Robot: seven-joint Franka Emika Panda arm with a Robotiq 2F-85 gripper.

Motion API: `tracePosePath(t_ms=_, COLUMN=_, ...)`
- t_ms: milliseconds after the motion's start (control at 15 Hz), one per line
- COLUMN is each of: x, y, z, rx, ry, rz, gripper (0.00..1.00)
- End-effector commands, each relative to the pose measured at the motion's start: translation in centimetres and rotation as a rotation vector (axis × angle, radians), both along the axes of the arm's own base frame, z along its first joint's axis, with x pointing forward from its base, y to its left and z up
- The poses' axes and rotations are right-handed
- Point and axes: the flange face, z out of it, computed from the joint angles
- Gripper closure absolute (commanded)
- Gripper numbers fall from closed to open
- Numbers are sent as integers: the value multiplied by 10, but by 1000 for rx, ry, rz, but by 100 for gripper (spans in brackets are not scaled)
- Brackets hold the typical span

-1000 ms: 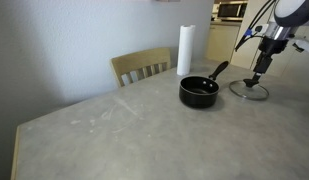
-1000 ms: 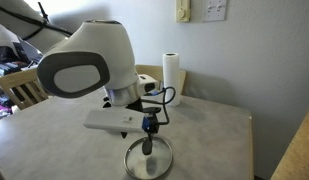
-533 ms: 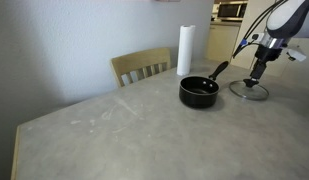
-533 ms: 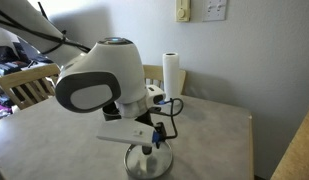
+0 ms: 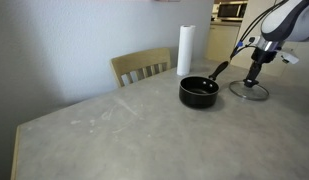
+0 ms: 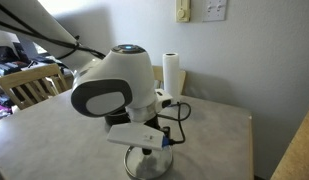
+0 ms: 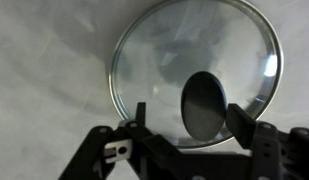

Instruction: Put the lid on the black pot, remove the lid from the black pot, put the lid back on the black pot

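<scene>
While the gripper (image 7: 189, 112) hangs over it, jaws wide astride the knob (image 7: 204, 105): lid (image 7: 154, 60), flat on table (image 5: 114, 130), beside black pot (image 5: 198, 91), rims apart; broad tabletop stretches beyond the pot.

Hand (image 7: 189, 123) aimed straight dwn, fingers (image 7: 241, 122) spread apart.

Clear glass lid (image 7: 159, 60), metal rim, lying flat just beside black pot (image 5: 199, 92); pot upright, uncovered, long handle angled upward
</scene>
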Motion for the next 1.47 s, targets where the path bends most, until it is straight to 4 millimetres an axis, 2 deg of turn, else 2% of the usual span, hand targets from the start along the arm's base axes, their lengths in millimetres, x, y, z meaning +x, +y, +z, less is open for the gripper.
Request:
tracePosePath(t_ms=0, x=4, y=0, z=-10, rx=38, ry=24, rz=25, gripper=49)
tracePosePath(t_ms=133, x=3, y=2, z=-12, rx=38, ry=53, rz=26, gripper=63)
tracePosePath(t_ms=400, x=3, y=0, z=-1, rx=3, ry=87, rz=34, gripper=86)
tracePosePath(t_ms=1000, x=4, y=3, z=33, rx=-98, ry=95, rz=47, gripper=86)
tracePosePath(t_ms=1400, x=13, y=17, z=72, rx=-118, ry=35, rz=69, gripper=86)
